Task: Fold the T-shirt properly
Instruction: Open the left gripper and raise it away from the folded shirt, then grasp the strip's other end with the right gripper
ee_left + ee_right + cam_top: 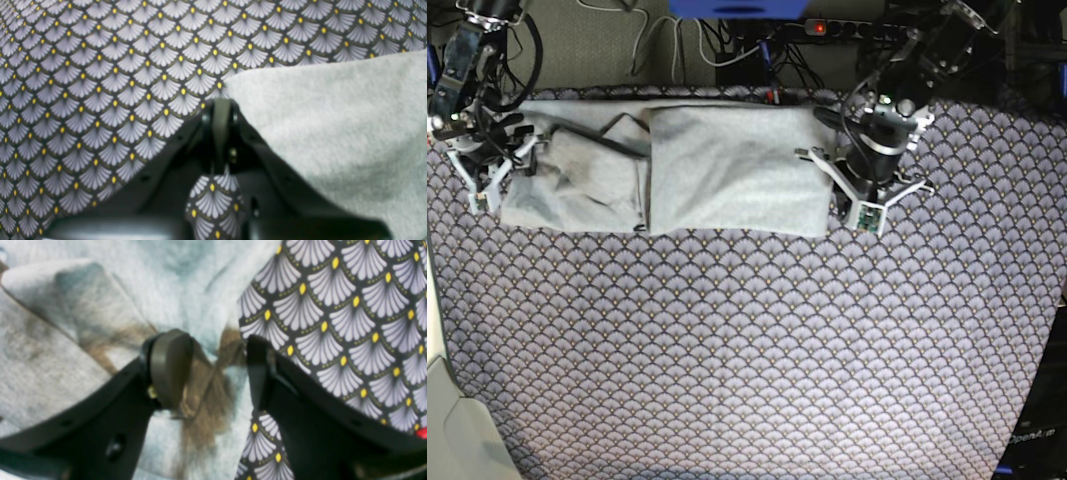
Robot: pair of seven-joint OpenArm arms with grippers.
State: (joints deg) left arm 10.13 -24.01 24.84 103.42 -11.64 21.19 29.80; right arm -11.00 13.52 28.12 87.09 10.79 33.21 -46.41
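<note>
Left hand [221, 110] pinched closed at T-shirt [727, 170] corner (nothing visibly gripped); right hand [213, 370] open over hem.

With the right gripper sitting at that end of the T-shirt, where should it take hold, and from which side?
Probably the outer edge of the T-shirt, where it meets the tablecloth. The right gripper is open and straddles that border, one finger over cloth. In the base view this end lies rumpled, so coming in from the outside and pinching the hem looks safest.
</note>
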